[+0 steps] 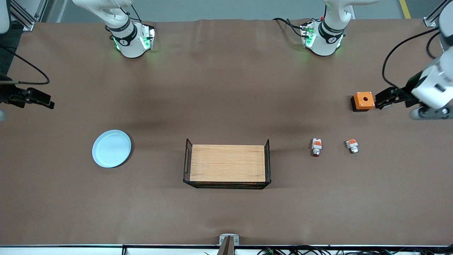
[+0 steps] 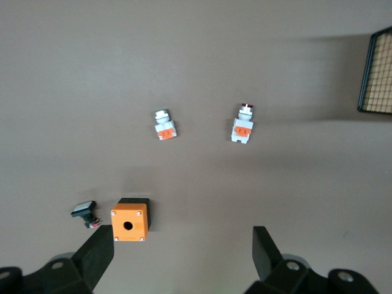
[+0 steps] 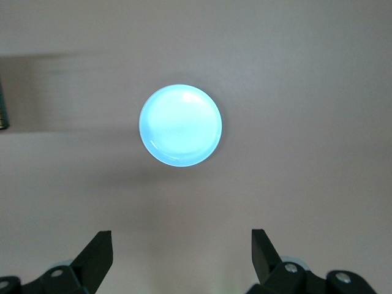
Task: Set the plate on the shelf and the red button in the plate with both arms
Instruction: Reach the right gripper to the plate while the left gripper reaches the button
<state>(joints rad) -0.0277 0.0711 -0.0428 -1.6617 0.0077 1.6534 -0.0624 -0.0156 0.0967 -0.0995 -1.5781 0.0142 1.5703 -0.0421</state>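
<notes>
The pale blue plate [image 1: 111,148] lies flat on the brown table toward the right arm's end; it also shows in the right wrist view [image 3: 180,125]. The red button [image 1: 316,147], white and grey with an orange block and a dark red tip, lies toward the left arm's end and shows in the left wrist view [image 2: 243,125]. My left gripper [image 1: 381,100] is open and empty, up over the table beside the orange box; its jaws [image 2: 182,254] stand wide apart. My right gripper [image 1: 47,101] is open and empty, over the table's edge at the right arm's end [image 3: 181,254].
A wire tray with a wooden floor [image 1: 227,164] stands mid-table. A similar orange-and-white part with a silver tip [image 1: 352,145] lies beside the red button. An orange box with a hole [image 1: 363,101] stands farther from the camera. A small black part [image 2: 84,212] lies beside that box.
</notes>
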